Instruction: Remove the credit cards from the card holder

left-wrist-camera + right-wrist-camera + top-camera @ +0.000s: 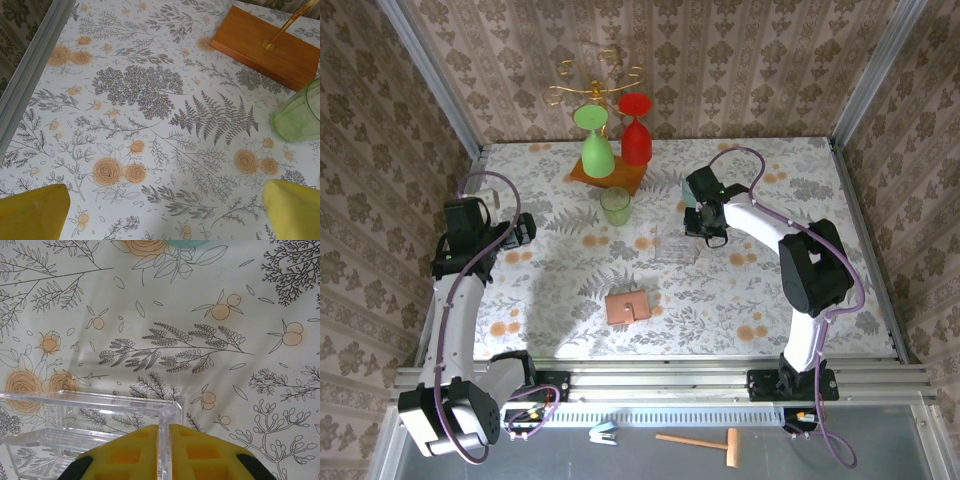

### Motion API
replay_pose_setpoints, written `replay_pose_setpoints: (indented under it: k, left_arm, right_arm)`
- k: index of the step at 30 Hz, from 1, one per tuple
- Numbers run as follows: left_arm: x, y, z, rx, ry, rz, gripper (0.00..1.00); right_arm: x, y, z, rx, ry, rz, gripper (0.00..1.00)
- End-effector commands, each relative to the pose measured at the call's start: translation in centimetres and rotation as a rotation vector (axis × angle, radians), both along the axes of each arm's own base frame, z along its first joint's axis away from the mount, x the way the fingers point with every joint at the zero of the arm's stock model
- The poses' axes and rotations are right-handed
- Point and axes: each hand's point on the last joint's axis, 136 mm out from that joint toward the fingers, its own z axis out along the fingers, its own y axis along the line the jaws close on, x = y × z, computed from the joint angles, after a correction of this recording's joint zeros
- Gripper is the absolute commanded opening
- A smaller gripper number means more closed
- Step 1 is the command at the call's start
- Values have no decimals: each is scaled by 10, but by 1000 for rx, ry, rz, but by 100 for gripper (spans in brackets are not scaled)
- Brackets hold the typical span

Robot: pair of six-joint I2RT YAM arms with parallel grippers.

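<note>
Right wrist view: right hand [164, 440] pinches clear box [115, 399] wall

— Table [570, 290]?
— White, with grey ferns and orange roses.
— Holder [627, 307]?
— Tan.
— Fingers [35, 212]?
— Yellow. Box [115, 405] clear; green glass [597, 150], red glass [636, 135], brown stand [260, 45].

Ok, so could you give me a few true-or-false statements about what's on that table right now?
1. The card holder lies on the table, touched by neither gripper. True.
2. The left gripper holds the green cup. False: it is open and empty, with the cup standing apart from it.
3. The right gripper pinches a wall of the clear box. True.
4. The red glass stands upright on the table. False: it hangs upside down on the stand.
</note>
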Motion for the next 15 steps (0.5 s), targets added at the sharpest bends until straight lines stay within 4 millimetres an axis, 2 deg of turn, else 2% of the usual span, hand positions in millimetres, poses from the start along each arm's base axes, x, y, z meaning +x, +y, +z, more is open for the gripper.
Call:
replay_pose_setpoints:
  k: [1, 15]
  left_arm:
    - [1, -2, -4, -28, 5, -3, 100]
    - [1, -2, -5, -29, 10, -3, 100]
  right_arm:
    - [5, 4, 11, 6, -26, 8, 12]
    - [8, 12, 5, 12, -9, 59, 10]
